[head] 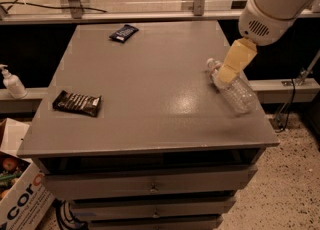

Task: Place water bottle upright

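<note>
Shows the water bottle [241,95] lying on its side by the right edge of the gray tabletop [160,104], capped end toward the far edge. Catches the gripper [226,76] low over the bottle's neck; cannot tell whether grasping or released. Takes in a dark snack packet [77,103] near the left edge and a second dark packet [123,32] by the far edge.

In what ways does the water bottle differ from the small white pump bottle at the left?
The water bottle lies on its side on the table; the pump bottle stands upright on the ledge beside it. The water bottle is clear plastic, the pump bottle white. The gripper hangs over the water bottle's neck, far from the pump bottle.
</note>
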`<action>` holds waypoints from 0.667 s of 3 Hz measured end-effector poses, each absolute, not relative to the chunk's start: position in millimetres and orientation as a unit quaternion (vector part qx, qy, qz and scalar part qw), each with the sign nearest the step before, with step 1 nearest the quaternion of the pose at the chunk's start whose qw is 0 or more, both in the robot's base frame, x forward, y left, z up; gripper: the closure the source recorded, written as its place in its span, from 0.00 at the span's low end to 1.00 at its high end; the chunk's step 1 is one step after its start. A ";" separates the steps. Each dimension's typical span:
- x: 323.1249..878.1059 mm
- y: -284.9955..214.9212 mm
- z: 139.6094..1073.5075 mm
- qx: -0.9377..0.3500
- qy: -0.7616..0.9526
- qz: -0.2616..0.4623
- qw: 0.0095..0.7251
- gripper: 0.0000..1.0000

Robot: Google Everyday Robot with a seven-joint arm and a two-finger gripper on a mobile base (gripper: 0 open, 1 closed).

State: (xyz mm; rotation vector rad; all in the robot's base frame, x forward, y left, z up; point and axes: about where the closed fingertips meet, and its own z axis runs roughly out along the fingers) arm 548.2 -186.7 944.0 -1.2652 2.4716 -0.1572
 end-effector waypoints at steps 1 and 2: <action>549.6 -187.1 943.6 -0.421 0.887 -0.053 0.181 0.00; 549.6 -187.1 943.6 -0.421 0.887 -0.053 0.181 0.00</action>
